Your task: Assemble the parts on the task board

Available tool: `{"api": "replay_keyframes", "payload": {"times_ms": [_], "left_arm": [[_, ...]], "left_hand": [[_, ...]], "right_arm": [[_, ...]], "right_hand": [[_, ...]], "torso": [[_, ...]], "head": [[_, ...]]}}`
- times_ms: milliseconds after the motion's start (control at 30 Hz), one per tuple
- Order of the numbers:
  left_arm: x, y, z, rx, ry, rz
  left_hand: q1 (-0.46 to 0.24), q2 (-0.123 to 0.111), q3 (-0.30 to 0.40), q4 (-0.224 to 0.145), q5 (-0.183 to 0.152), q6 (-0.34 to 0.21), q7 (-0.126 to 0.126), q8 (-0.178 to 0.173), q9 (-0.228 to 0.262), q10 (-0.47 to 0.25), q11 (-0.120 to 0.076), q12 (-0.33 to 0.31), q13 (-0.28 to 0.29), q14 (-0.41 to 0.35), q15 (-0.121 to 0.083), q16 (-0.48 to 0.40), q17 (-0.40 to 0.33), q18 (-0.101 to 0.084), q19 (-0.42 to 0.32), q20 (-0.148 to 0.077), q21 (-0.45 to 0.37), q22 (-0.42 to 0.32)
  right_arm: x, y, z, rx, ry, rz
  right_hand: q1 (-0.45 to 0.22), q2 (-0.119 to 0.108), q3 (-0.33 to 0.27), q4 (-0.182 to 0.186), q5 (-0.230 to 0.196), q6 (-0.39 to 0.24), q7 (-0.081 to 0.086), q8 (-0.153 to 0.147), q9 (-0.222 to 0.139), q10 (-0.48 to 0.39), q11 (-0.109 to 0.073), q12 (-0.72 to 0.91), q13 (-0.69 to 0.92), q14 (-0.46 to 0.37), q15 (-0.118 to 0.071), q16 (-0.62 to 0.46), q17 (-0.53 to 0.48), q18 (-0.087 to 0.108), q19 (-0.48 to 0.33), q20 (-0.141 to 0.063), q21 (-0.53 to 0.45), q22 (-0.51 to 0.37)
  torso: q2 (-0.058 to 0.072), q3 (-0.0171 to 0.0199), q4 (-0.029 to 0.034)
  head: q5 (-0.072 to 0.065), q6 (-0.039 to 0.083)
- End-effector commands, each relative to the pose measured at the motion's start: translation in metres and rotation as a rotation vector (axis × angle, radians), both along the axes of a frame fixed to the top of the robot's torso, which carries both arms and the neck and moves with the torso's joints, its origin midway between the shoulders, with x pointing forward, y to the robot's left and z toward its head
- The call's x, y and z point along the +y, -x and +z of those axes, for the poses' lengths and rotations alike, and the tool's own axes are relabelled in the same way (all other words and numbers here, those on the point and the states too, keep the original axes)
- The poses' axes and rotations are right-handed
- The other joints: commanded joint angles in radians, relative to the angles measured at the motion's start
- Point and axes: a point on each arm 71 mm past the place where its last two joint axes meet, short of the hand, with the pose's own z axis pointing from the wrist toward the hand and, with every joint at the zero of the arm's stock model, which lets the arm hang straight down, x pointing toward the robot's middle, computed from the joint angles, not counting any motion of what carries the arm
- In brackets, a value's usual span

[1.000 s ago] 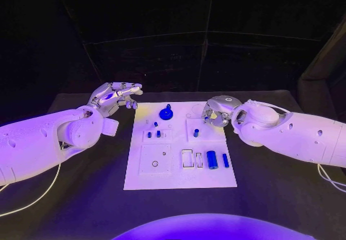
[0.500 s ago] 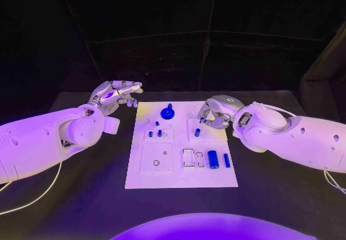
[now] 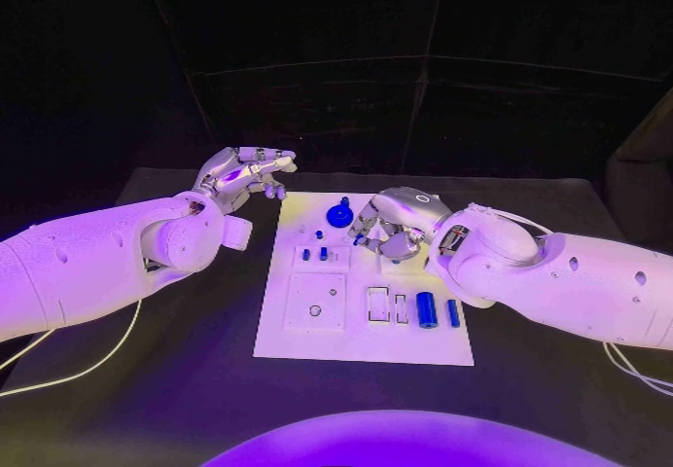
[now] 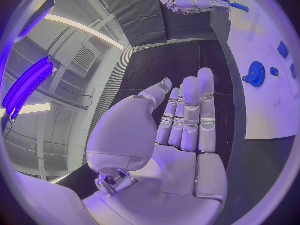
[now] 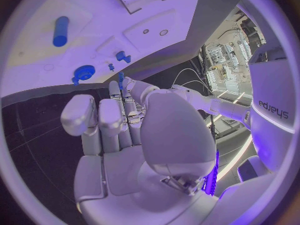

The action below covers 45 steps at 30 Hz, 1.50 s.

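Two hands work over the board (image 3: 368,341), a white plate lying mid-counter (image 3: 561,389). Several blue parts sit on it: a round gear (image 3: 339,213) at about 12 o'clock near the far edge, two short pegs (image 3: 314,254) standing side by side just left of centre, a thick cylinder (image 3: 426,309) and a thin pin (image 3: 453,311) lying parallel at about 3 o'clock, with two pale rectangular frames (image 3: 378,304) just to their left. A square plate (image 3: 316,299) with a small hole sits at roughly 8 o'clock.

The right hand (image 3: 391,226) hangs over the board's far right area, fingers curled down toward the surface; it holds a small blue peg. The right wrist view shows its fingers (image 5: 119,116) drawn together, tips closed on the small blue peg.

The left hand (image 3: 244,173) is raised beyond the board's far left corner, at about 11 o'clock, well apart from the parts. In its wrist view the fingers (image 4: 190,112) stretch out straight with nothing in them.
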Motion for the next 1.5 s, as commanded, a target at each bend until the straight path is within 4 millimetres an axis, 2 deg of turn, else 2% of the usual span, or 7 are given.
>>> {"api": "replay_keyframes", "payload": {"times_ms": [33, 133, 200, 367, 533, 833, 1500], "left_arm": [[-0.002, 0.000, 0.003, -0.025, 0.008, 0.000], [-0.004, 0.000, 0.003, -0.020, 0.010, -0.007], [-0.004, 0.000, 0.002, -0.014, 0.009, -0.011], [-0.005, -0.001, 0.002, -0.009, 0.007, -0.014], [-0.007, -0.001, 0.002, -0.005, 0.005, -0.016], [-0.008, -0.002, 0.001, 0.004, 0.001, -0.018], [-0.009, -0.002, 0.001, 0.012, 0.002, -0.029]], "left_hand": [[0.000, 0.009, -0.002, 0.003, 0.005, -0.006, -0.002, 0.003, -0.001, -0.008, 0.001, 0.004, 0.000, 0.004, 0.005, -0.001, -0.001, 0.013, 0.003, 0.006, -0.004, -0.001], [0.000, 0.009, -0.003, 0.003, 0.005, -0.005, -0.003, 0.003, -0.001, -0.008, 0.001, 0.004, 0.000, 0.004, 0.005, -0.001, -0.001, 0.013, 0.004, 0.006, -0.004, -0.001], [0.000, 0.009, -0.003, 0.003, 0.005, -0.006, -0.002, 0.004, 0.000, -0.008, 0.001, 0.005, 0.000, 0.004, 0.005, -0.001, -0.002, 0.013, 0.004, 0.006, -0.004, -0.002], [-0.001, 0.008, -0.004, 0.003, 0.004, -0.006, -0.002, 0.004, 0.000, -0.008, 0.001, 0.005, 0.000, 0.005, 0.005, -0.001, -0.002, 0.013, 0.004, 0.006, -0.004, -0.002], [-0.001, 0.008, -0.004, 0.004, 0.004, -0.006, -0.002, 0.004, 0.000, -0.008, 0.001, 0.006, 0.000, 0.005, 0.005, -0.001, -0.002, 0.013, 0.005, 0.006, -0.004, -0.002], [0.000, 0.011, -0.003, 0.004, 0.005, -0.006, -0.003, 0.006, 0.000, -0.009, 0.001, 0.008, 0.000, 0.004, 0.005, 0.000, -0.003, 0.013, 0.005, 0.006, -0.005, -0.003], [-0.004, 0.011, -0.006, 0.007, 0.004, -0.007, -0.002, 0.008, 0.000, -0.010, 0.001, 0.010, 0.001, 0.004, 0.006, 0.000, -0.004, 0.013, 0.006, 0.006, -0.006, -0.004]], "right_arm": [[0.011, 0.002, -0.008, 0.031, 0.036, 0.058], [0.021, 0.005, -0.019, 0.073, 0.074, 0.084], [0.026, 0.007, -0.025, 0.093, 0.093, 0.098], [0.035, 0.009, -0.036, 0.118, 0.127, 0.118], [0.040, 0.008, -0.042, 0.127, 0.150, 0.122], [0.046, 0.012, -0.047, 0.128, 0.172, 0.142], [0.051, 0.013, -0.052, 0.130, 0.196, 0.157]], "right_hand": [[-0.004, 0.000, 0.001, -0.005, 0.004, 0.001, 0.004, -0.005, -0.002, 0.004, 0.005, -0.003, 0.001, 0.024, -0.003, 0.003, 0.000, -0.012, -0.001, 0.001, 0.003, 0.000], [-0.009, -0.002, -0.001, -0.005, 0.003, -0.002, 0.006, -0.007, -0.003, 0.000, 0.007, -0.005, 0.001, 0.023, -0.001, 0.003, -0.002, -0.011, -0.004, 0.002, 0.003, 0.000], [-0.012, -0.003, -0.003, -0.005, 0.003, -0.003, 0.006, -0.007, -0.003, -0.001, 0.007, -0.006, 0.001, 0.022, -0.001, 0.004, -0.002, -0.011, -0.005, 0.002, 0.004, 0.000], [-0.013, -0.003, -0.004, -0.005, 0.003, -0.003, 0.006, -0.007, -0.003, -0.001, 0.007, -0.006, 0.001, 0.022, -0.001, 0.004, -0.003, -0.011, -0.005, 0.002, 0.004, 0.000], [-0.013, -0.002, -0.004, -0.006, 0.004, -0.003, 0.006, -0.007, -0.003, -0.001, 0.007, -0.006, 0.001, 0.022, -0.001, 0.006, -0.001, -0.011, -0.005, 0.002, 0.005, 0.001], [-0.015, -0.001, -0.006, -0.007, 0.009, -0.002, 0.006, -0.006, -0.003, 0.001, 0.007, -0.005, 0.002, 0.022, -0.001, 0.007, -0.001, -0.011, -0.006, 0.003, 0.007, 0.003], [-0.016, 0.000, -0.007, -0.009, 0.014, -0.002, 0.006, -0.006, -0.003, 0.002, 0.006, -0.005, 0.002, 0.021, -0.001, 0.008, -0.002, -0.011, -0.007, 0.003, 0.008, 0.005]], "torso": [[-0.001, -0.0005, -0.0030], [0.000, -0.0009, 0.0016], [0.000, -0.0005, -0.0012], [0.001, 0.0007, -0.0011], [0.001, 0.0006, 0.0007], [0.001, 0.0017, -0.0024], [0.001, 0.0009, -0.0016]], "head": [[0.013, -0.005], [0.013, -0.007], [0.019, -0.007], [0.024, -0.010], [0.033, -0.017], [0.051, -0.025], [0.058, -0.028]]}}
